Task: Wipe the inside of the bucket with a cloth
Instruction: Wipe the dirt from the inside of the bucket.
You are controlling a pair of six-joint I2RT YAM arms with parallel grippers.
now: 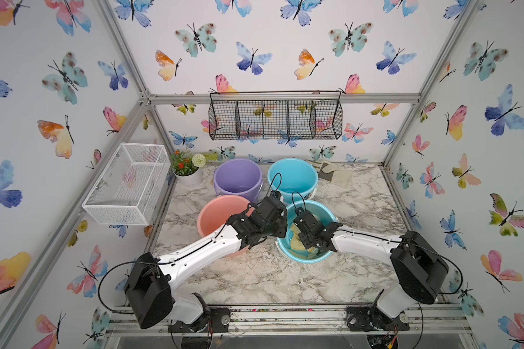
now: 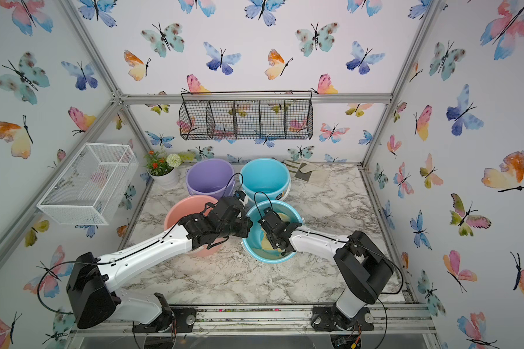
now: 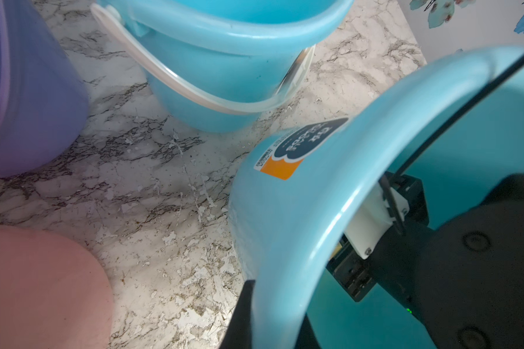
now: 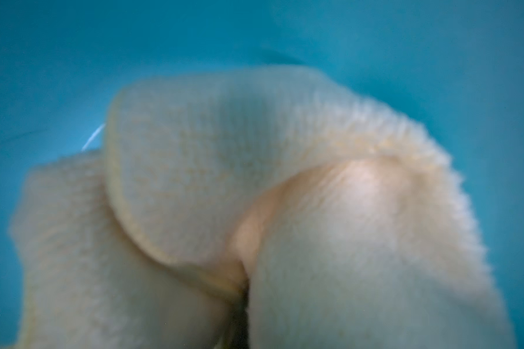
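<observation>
The light blue bucket (image 1: pixel 303 259) (image 2: pixel 266 260) stands upright near the table's middle. Its rim runs between the black fingers of my left gripper (image 3: pixel 274 320), which is shut on that rim at the bucket's left side; one finger is outside the wall and one inside. My right arm reaches down into the bucket. The pale yellow cloth (image 4: pixel 224 181) (image 1: pixel 297 243) (image 2: pixel 266 243) is bunched against the blue inner wall. My right gripper (image 4: pixel 243 326) is shut on it, and the fabric covers its fingers.
A second blue bucket (image 1: pixel 294 178), a purple bucket (image 1: pixel 238 176) and a pink bucket (image 1: pixel 214 213) crowd the back and left. A flower pot (image 1: pixel 189 178), a beige cloth with a dark patch (image 1: pixel 330 173), a white wire basket (image 1: pixel 127 184) and a black wall basket (image 1: pixel 276 116) lie beyond.
</observation>
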